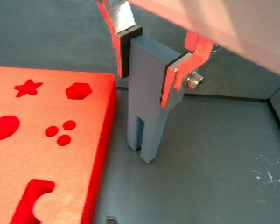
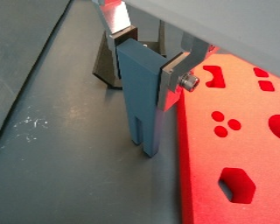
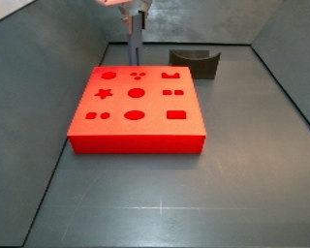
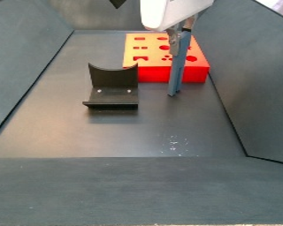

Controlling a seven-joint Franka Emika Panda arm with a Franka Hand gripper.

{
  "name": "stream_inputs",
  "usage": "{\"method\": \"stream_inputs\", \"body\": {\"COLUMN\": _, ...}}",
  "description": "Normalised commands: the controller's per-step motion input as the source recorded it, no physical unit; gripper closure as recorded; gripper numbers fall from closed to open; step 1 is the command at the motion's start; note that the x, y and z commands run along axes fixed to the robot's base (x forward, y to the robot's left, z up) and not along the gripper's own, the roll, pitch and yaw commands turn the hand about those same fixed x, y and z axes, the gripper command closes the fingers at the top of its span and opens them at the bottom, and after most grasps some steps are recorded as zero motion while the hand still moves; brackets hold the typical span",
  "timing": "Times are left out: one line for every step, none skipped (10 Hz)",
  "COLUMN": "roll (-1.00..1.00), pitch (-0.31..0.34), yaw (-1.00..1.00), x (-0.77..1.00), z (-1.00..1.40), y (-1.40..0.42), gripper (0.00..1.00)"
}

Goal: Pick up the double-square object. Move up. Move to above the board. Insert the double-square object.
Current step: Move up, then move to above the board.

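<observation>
Claw: in both wrist views the claw has a silver finger plate on each side of the bar's upper part and is clamped on it; the dark pads press the bar's narrow side edges. In a side view the claw sits at the bar's top, under the white wrist housing.

Bar: the double-square object hangs upright from the claw, long axis vertical, its split two-prong end pointing down. In a wrist view the prongs are close to the bench floor; whether they touch it or are just clear I cannot tell.

Bar to board: the bar stands just beside the board, off its edge and not over any cutout. In a side view the bar is behind the board's far edge.

Coming move, as I judge it: straight up first, since the prongs sit below the board's top face, then sideways over the board, keeping the bar vertical.

Risk: a sideways move made too low would knock the prongs against the board's wall.

Other: the fixture stands apart on the bench, clear of that path.
</observation>
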Motion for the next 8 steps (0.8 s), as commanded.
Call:
{"method": "stream_inputs", "body": {"roll": 0.0, "pitch": 0.0, "yaw": 0.0, "x": 0.0, "z": 0.83, "y": 0.0, "gripper": 1.0}}
{"method": "stream_inputs", "body": {"roll": -0.01, "pitch": 0.044, "yaw": 0.02, "x": -0.04, "z": 0.8, "y": -0.05, "gripper": 1.0}}
{"method": "stream_inputs", "body": {"roll": 0.0, "pitch": 0.06, "yaw": 0.02, "x": -0.05, "z": 0.69, "y": -0.04, "gripper": 1.0}}
{"method": "stream_inputs", "body": {"roll": 0.01, "pitch": 0.06, "yaw": 0.03, "x": -0.02, "z": 0.49, "y": -0.02, "gripper": 1.0}}
{"method": "stream_inputs", "body": {"roll": 0.02, "pitch": 0.063, "yaw": 0.02, "x": -0.01, "z": 0.38, "y": -0.02, "gripper": 1.0}}
{"method": "stream_inputs", "body": {"roll": -0.16, "pitch": 0.097, "yaw": -0.08, "x": -0.03, "z": 1.0, "y": 0.05, "gripper": 1.0}}
{"method": "stream_inputs", "body": {"roll": -0.15, "pitch": 0.098, "yaw": -0.08, "x": -0.02, "z": 1.0, "y": 0.06, "gripper": 1.0}}
{"method": "stream_inputs", "body": {"roll": -0.14, "pitch": 0.097, "yaw": -0.07, "x": -0.01, "z": 0.76, "y": 0.05, "gripper": 1.0}}
